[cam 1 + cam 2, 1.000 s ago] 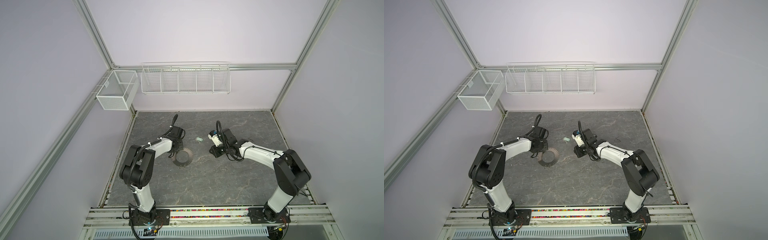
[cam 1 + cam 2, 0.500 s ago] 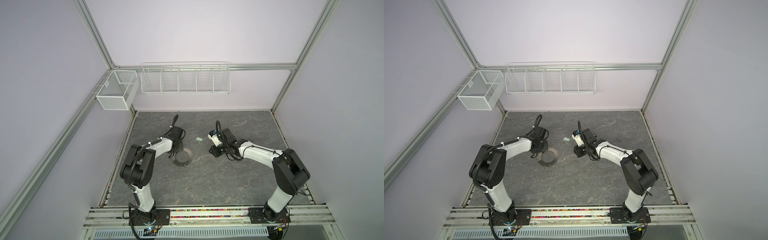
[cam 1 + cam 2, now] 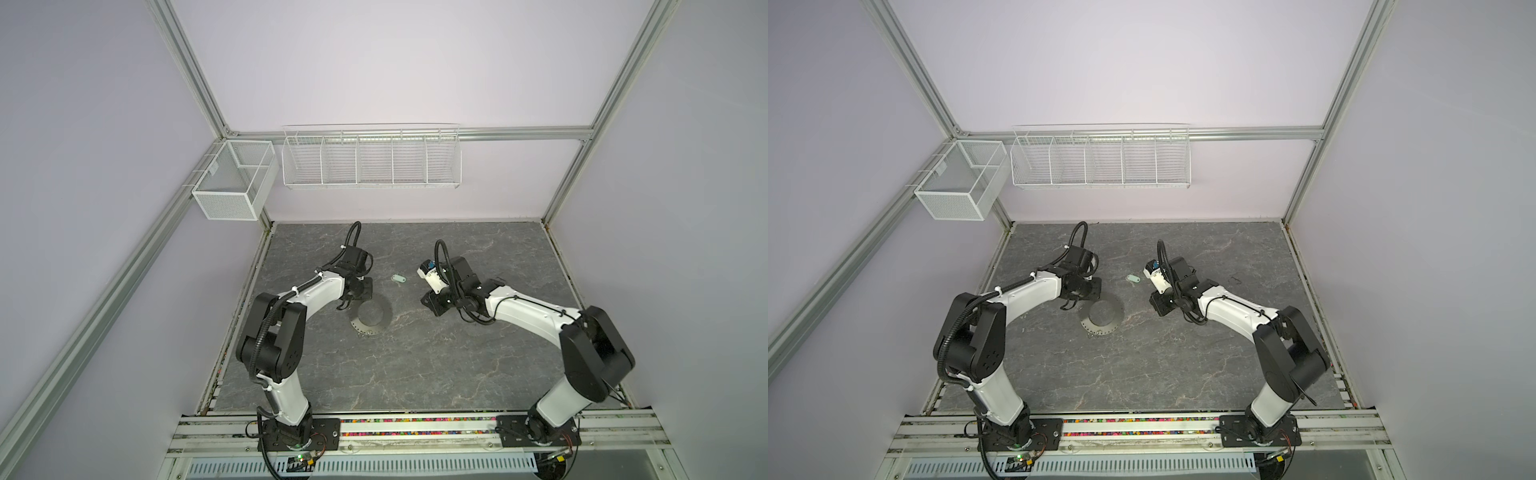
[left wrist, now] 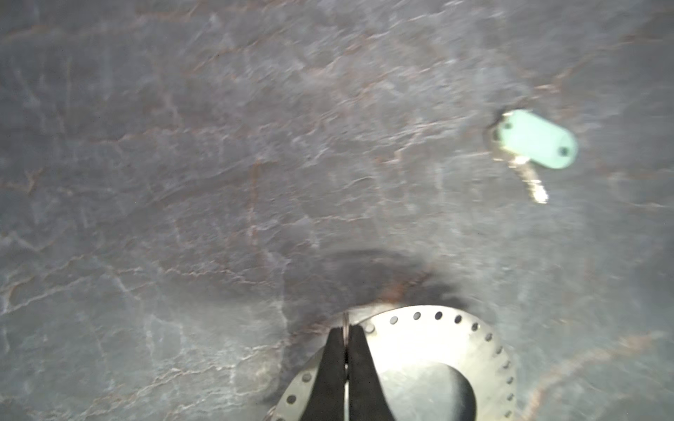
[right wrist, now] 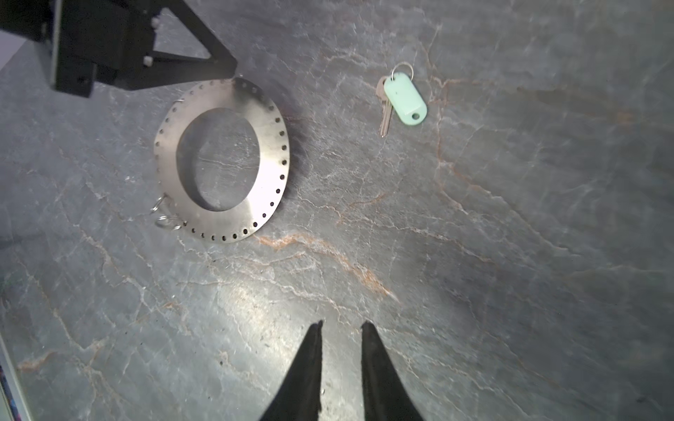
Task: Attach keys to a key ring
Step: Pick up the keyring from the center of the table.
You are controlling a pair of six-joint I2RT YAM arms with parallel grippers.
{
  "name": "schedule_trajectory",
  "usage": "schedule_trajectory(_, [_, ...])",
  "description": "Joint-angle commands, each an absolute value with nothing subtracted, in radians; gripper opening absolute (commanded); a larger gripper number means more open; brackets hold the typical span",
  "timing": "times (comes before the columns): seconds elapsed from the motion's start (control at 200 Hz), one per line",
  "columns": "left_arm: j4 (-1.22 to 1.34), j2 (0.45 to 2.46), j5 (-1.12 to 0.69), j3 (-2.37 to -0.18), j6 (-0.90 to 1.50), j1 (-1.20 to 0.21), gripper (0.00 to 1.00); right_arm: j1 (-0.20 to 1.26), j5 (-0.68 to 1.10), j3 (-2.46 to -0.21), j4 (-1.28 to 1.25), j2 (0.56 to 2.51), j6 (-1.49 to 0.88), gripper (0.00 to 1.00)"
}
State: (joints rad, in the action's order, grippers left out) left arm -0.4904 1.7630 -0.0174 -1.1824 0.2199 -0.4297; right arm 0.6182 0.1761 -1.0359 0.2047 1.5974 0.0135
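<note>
a white wire rack (image 3: 371, 160) and a mesh basket (image 3: 232, 187) hang above the grey marbled tabletop (image 3: 415, 365).

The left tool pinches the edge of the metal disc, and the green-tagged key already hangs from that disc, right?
Not quite. The left tool pinches the edge of the metal disc, but the green-tagged key lies on the table, apart from the disc; the right wrist view shows it.

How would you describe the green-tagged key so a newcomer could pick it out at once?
On the grey stone-look table, look between the two arms, beyond the perforated metal key ring. A small silvery key lies there flat, alone; its mint-green oblong tag sets it apart from everything else.
</note>
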Motion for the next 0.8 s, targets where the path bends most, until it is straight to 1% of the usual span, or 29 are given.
schedule_trajectory(0.0, [-0.556, 1.686, -0.170, -1.237, 0.045, -0.463, 0.00, 0.587, 0.245, -0.986, 0.117, 1.481, 0.201, 0.18])
schedule_trajectory(0.075, [-0.557, 1.643, -0.241, -1.245, -0.011, -0.487, 0.00, 0.551, 0.298, -0.987, 0.129, 1.439, 0.244, 0.18])
schedule_trajectory(0.16, [-0.551, 1.602, -0.354, -1.255, -0.081, -0.511, 0.00, 0.492, 0.438, -1.015, 0.171, 1.416, 0.267, 0.18])
schedule_trajectory(0.225, [-0.558, 1.580, -0.424, -1.269, -0.138, -0.532, 0.00, 0.461, 0.507, -1.038, 0.199, 1.402, 0.282, 0.19])
schedule_trajectory(0.38, [-0.627, 1.542, -0.443, -1.334, -0.268, -0.597, 0.00, 0.444, 0.572, -1.036, 0.239, 1.360, 0.371, 0.20])
schedule_trajectory(0.505, [-0.630, 1.504, -0.507, -1.341, -0.363, -0.625, 0.00, 0.443, 0.646, -1.002, 0.241, 1.321, 0.406, 0.24])
schedule_trajectory(0.595, [-0.597, 1.466, -0.583, -1.306, -0.452, -0.628, 0.00, 0.443, 0.695, -0.970, 0.234, 1.285, 0.429, 0.30])
schedule_trajectory(0.64, [-0.532, 1.440, -0.608, -1.266, -0.470, -0.629, 0.00, 0.443, 0.696, -0.950, 0.225, 1.265, 0.435, 0.32])
schedule_trajectory(0.795, [-0.361, 1.340, -0.715, -1.144, -0.578, -0.632, 0.00, 0.444, 0.723, -0.891, 0.203, 1.189, 0.462, 0.36])
